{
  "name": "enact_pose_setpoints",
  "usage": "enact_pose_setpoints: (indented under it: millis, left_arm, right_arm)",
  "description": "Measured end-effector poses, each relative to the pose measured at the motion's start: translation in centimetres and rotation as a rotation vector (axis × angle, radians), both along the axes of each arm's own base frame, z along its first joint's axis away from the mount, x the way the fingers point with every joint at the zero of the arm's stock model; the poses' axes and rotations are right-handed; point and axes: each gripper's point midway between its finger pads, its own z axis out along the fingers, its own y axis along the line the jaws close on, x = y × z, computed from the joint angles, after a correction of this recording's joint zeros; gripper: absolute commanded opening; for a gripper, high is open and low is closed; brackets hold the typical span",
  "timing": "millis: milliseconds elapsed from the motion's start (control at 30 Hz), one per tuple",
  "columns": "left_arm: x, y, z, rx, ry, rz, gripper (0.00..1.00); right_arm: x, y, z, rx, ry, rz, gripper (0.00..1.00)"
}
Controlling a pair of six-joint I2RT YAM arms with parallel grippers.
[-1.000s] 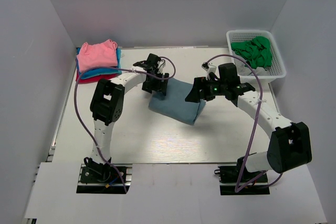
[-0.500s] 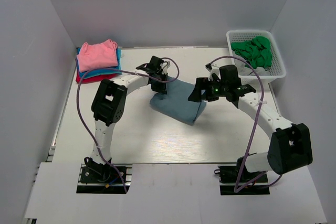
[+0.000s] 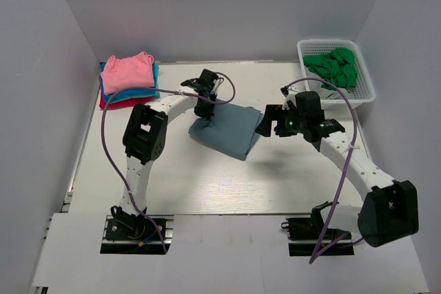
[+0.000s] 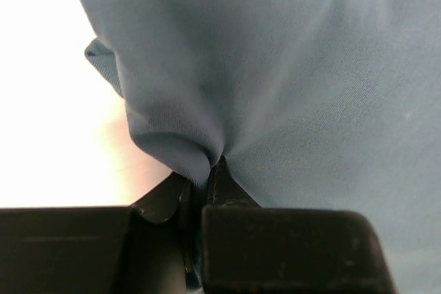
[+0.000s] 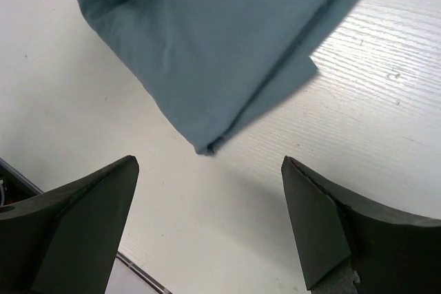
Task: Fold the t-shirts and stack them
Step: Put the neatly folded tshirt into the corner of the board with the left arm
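The left gripper (image 4: 207,175) is closed on a pinched fold of the slate-blue t-shirt (image 4: 310,87); the cloth is puckered where it is clamped between the fingers. The right gripper (image 5: 210,222) is spread wide and holds nothing. It hangs above the table (image 5: 386,101), just off the shirt's folded corner, and is not in contact with the cloth.

In the top view the shirt is seen folded into a compact rectangle between the two grippers, bunched at the left gripper's end. That corner is partly hidden by the left wrist.

To the left of and beyond the left gripper, well apart from it, three folded t-shirts are stacked: pink t-shirt (image 3: 127,70) on top, bright blue t-shirt (image 3: 142,91) beneath, red t-shirt (image 3: 114,103) lowest.

Beyond and to the right of the right gripper stands a white mesh basket (image 3: 365,87) holding green cloth (image 3: 334,67).

A purple cable (image 3: 103,135) is looped along each arm.
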Motion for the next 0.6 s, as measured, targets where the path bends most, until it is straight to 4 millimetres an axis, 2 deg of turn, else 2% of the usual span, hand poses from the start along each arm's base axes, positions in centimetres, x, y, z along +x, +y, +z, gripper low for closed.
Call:
enact_pose_setpoints:
  millis: [267,467,600]
  left_arm:
    - [3.3,3.8,3.9,0.14,-0.113,0.028,0.0]
    - [6.2,6.6,7.8,0.191,-0.203,0.055,0.0]
    - [8.4,9.0,10.9,0.221,-0.279,0.074,0.0]
  right_arm:
    - [0.3,-1.8,1.1,-0.026,-0.064,-0.102,0.9]
    - [1.0,-3.4,2.7,-0.039,-0.135,-0.202,0.9]
    - [1.5,-4.7,2.9,-0.051,-0.145,-0.3,0.9]
